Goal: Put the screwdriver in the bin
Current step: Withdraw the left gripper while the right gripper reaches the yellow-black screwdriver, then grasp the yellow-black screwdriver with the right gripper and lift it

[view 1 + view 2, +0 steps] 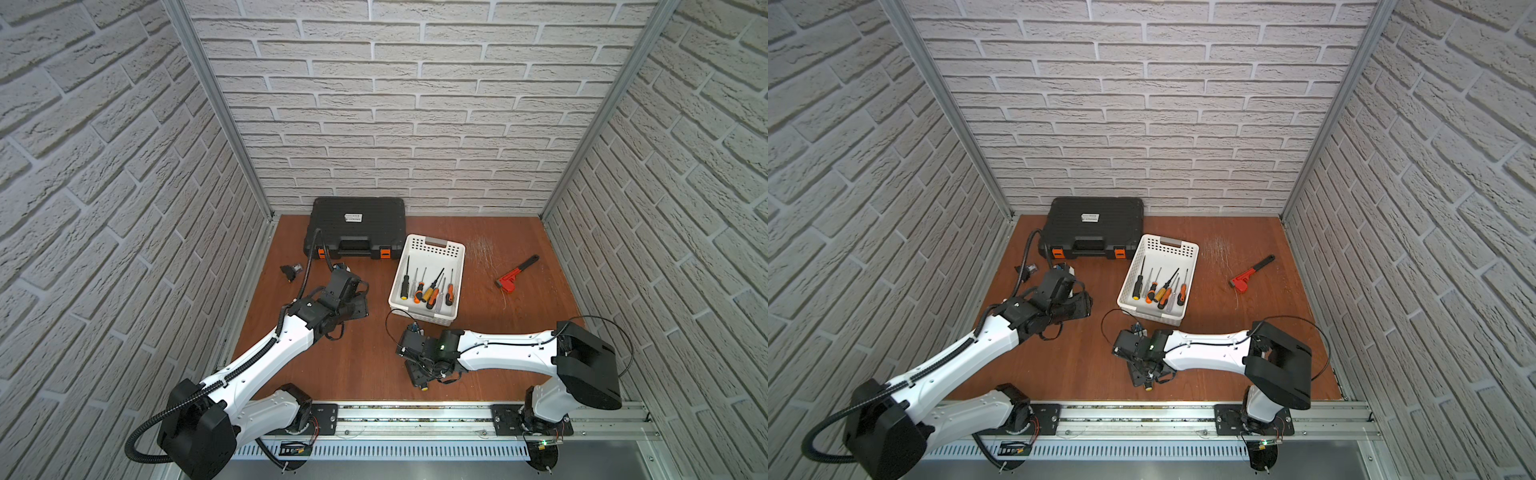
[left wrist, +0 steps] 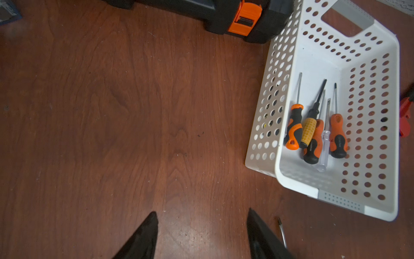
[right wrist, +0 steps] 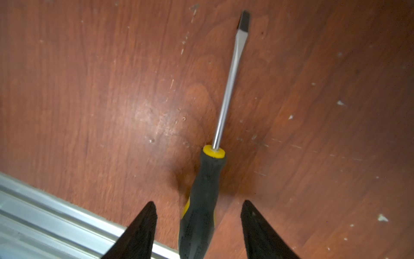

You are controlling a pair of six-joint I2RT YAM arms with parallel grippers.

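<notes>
Right wrist view: screwdriver [image 3: 209, 170] lies flat on the worktop [image 3: 89, 89]; its handle sits between the right hand's [image 3: 198, 203] parted jaws, untouched, shaft pointing straight ahead; left hand [image 2: 202, 211] open, empty, farther off, near the bin [image 2: 336, 53].

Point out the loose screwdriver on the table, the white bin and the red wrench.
screwdriver [image 3: 202, 197]: right wrist view, on its black handle.
bin [image 1: 451, 250]: in a top view, on its perforated far wall.
wrench [image 1: 508, 282]: in a top view, on its red head.
</notes>
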